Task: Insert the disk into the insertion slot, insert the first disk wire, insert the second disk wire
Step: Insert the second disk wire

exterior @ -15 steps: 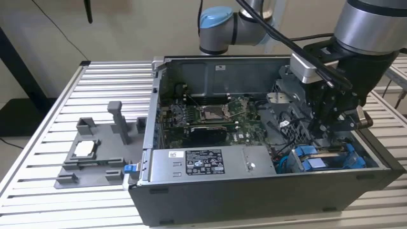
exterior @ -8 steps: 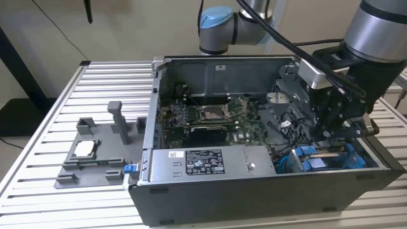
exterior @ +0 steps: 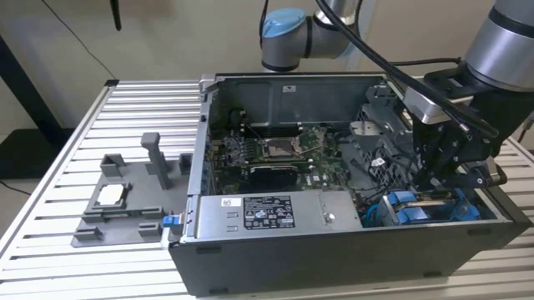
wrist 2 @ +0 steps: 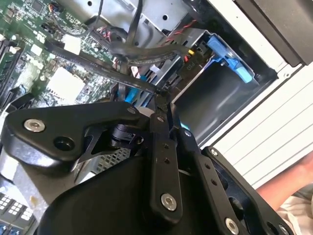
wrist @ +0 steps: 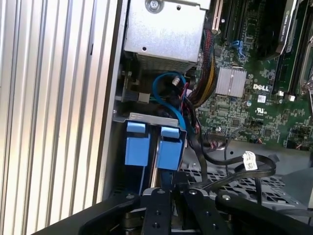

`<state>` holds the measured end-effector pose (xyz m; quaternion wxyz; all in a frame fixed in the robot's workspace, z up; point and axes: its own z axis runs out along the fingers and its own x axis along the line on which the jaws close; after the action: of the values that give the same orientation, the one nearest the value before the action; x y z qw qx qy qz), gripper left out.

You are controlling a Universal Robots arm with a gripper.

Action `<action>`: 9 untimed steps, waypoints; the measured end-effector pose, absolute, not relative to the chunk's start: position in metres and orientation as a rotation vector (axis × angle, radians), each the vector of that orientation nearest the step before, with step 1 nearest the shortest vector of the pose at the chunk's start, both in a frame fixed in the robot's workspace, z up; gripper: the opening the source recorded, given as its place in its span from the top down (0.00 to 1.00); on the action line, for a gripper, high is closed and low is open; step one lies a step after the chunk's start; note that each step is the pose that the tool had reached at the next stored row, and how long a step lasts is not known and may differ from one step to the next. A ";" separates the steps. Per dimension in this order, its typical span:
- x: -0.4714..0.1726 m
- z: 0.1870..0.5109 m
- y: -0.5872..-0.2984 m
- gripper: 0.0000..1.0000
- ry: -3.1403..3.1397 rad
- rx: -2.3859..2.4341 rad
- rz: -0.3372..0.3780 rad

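Black pincer (wrist 2: 164, 98) pinches a dark flat cable (wrist 2: 98, 66) beside the blue-tabbed insertion slot (wrist 2: 215, 93)

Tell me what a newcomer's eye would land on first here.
The open dark grey metal computer case on the ribbed table, its green motherboard exposed. Then the black claw lowered inside at the exterior view's right, just above the bright blue plastic drive bay tabs. At the exterior view's left stands a grey plastic tray with upright posts.
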<state>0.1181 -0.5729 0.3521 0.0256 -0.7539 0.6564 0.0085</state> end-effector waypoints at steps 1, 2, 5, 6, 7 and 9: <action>0.120 0.351 -0.573 0.84 2.031 -2.333 0.032; 0.121 0.351 -0.574 0.84 2.033 -2.335 0.037; 0.124 0.348 -0.574 0.84 2.039 -2.335 0.045; 0.124 0.347 -0.574 0.84 2.044 -2.330 0.045; 0.124 0.347 -0.574 0.84 2.055 -2.321 0.045; 0.124 0.346 -0.574 0.84 2.069 -2.309 0.046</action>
<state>0.1244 -0.5744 0.3463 0.0203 -0.7445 0.6672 0.0147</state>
